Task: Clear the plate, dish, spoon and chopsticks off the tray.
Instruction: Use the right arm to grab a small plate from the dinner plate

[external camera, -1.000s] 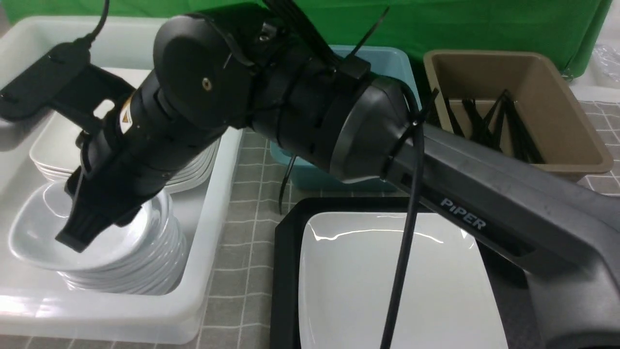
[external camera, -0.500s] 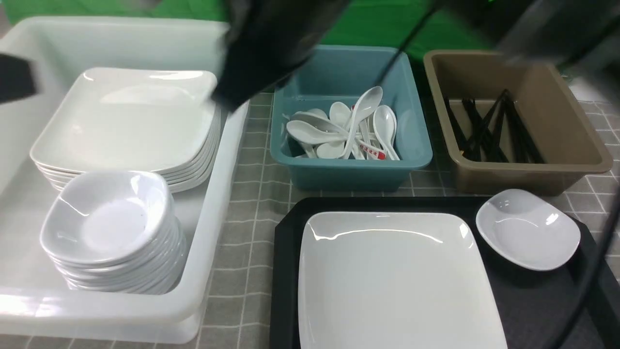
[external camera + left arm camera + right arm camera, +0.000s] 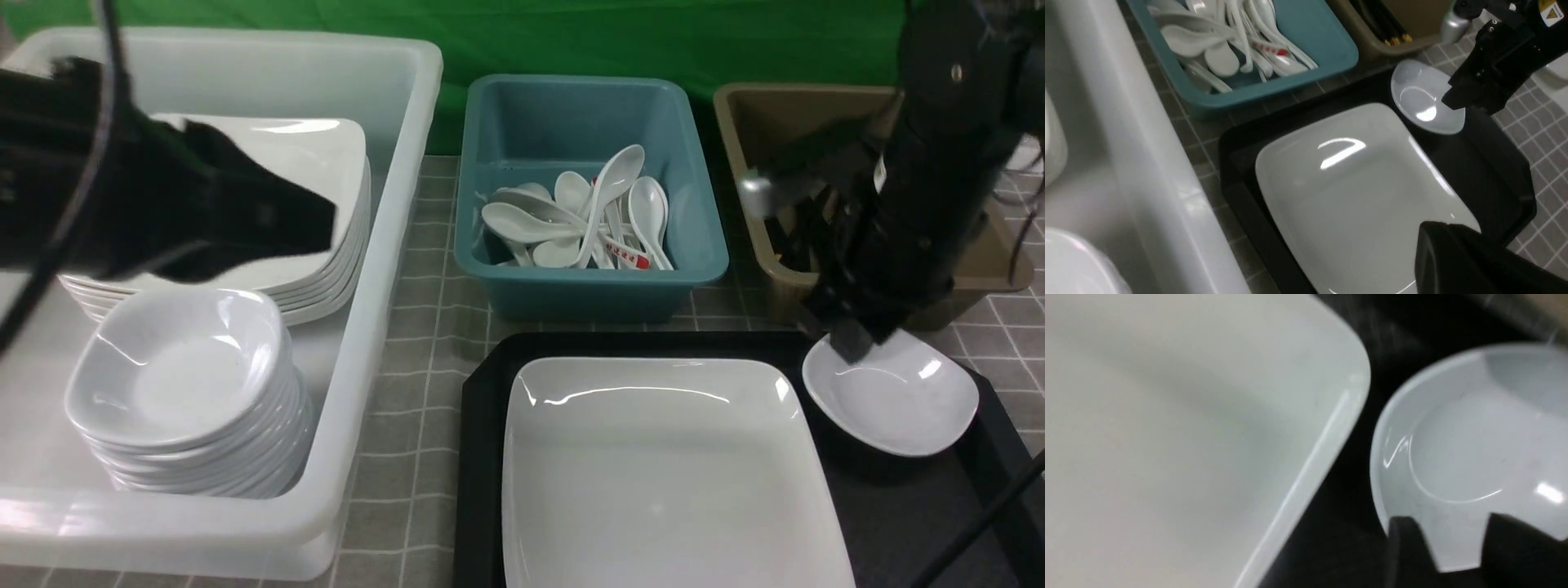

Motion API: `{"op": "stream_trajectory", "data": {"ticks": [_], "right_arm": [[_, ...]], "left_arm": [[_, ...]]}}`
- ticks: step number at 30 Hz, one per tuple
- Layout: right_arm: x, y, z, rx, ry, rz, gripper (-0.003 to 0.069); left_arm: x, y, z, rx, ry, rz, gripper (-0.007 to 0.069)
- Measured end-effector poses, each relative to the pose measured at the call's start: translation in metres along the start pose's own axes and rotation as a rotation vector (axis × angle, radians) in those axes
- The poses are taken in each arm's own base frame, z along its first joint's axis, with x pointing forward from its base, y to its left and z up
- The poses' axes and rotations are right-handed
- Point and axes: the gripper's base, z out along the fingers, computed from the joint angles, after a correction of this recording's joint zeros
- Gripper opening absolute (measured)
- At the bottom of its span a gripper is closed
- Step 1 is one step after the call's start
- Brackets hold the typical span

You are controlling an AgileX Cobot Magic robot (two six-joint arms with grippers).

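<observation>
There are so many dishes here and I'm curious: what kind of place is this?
Probably a practice dish-sorting station, like a canteen's, set up for a robot: spoons sorted in a teal tub, plates and dishes stacked in a white bin, and a green backdrop behind.

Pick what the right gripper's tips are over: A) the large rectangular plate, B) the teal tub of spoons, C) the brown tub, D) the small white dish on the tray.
D: the right gripper, jaws apart, hangs over the rim of the small dish on the tray, beside the plate.
</observation>
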Motion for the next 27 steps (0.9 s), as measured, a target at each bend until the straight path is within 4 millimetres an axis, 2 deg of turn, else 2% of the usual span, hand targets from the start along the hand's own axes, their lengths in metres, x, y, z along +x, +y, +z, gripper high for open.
{"op": "stream_trajectory", "data": {"ticks": [3, 4, 5, 7, 15, 20, 22, 25, 27], "right_arm": [[0.008, 0.001, 0.023, -0.001, -0.010, 0.001, 0.0465], [0.009, 0.001, 0.024, -0.001, -0.011, 0.000, 0.0472], [0.013, 0.003, 0.034, -0.002, -0.023, -0.010, 0.0508], [0.016, 0.005, 0.043, 0.003, -0.036, -0.024, 0.0526], [0.029, 0.003, 0.060, 0.067, -0.012, -0.076, 0.0516], [0.030, 0.004, 0.073, 0.068, 0.010, -0.087, 0.0510], [0.028, 0.004, 0.077, 0.067, 0.006, -0.085, 0.0452], [0.027, 0.004, 0.077, 0.072, -0.008, -0.087, 0.0301], [0.025, 0.006, 0.070, 0.086, -0.041, -0.108, 0.0192]], "left_arm": [[0.003, -0.006, 0.024, 0.008, 0.072, 0.024, 0.0001], [0.003, -0.006, 0.026, 0.008, 0.077, 0.027, 0.0001], [0.003, -0.008, 0.038, 0.013, 0.099, 0.032, 0.0001], [0.003, -0.008, 0.054, 0.010, 0.107, 0.047, 0.0001], [0.003, 0.004, 0.092, -0.018, 0.136, 0.100, 0.0001], [0.004, 0.007, 0.103, -0.016, 0.151, 0.081, 0.0001], [0.004, 0.007, 0.104, -0.014, 0.148, 0.081, 0.0001], [0.003, 0.007, 0.105, -0.018, 0.135, 0.082, 0.0001], [0.002, 0.007, 0.105, -0.017, 0.128, 0.092, 0.0001]]}}
